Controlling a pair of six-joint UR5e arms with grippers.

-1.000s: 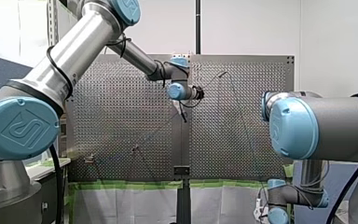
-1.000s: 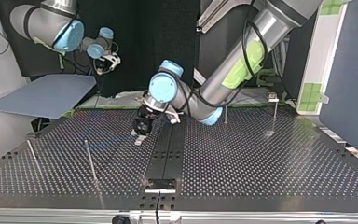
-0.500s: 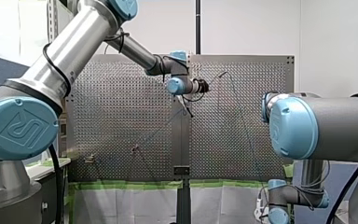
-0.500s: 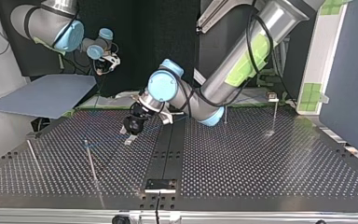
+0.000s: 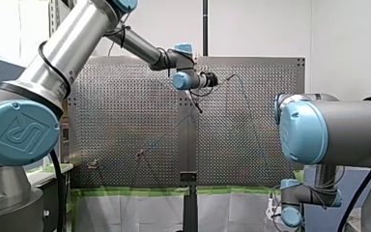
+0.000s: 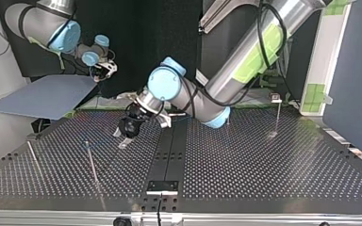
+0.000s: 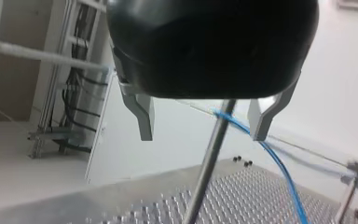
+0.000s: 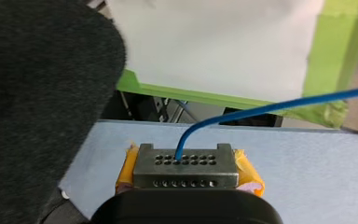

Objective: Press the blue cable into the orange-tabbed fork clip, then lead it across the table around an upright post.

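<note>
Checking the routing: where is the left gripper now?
Top view: my left gripper hovers just left of the dark middle strip, aimed at an upright post.

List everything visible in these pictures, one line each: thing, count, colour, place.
perforated table: one, metal, beneath my left arm.
upright posts: at least three, thin metal, standing on the table.
blue cable: one, blue, running out from my right end effector.
sheet: one, grey-blue, beside the table at the top view's left.
left end effector: one, black, metal fingers open astride a post and the cable.
right end effector: one, yellow pads, shut on the cable.
</note>
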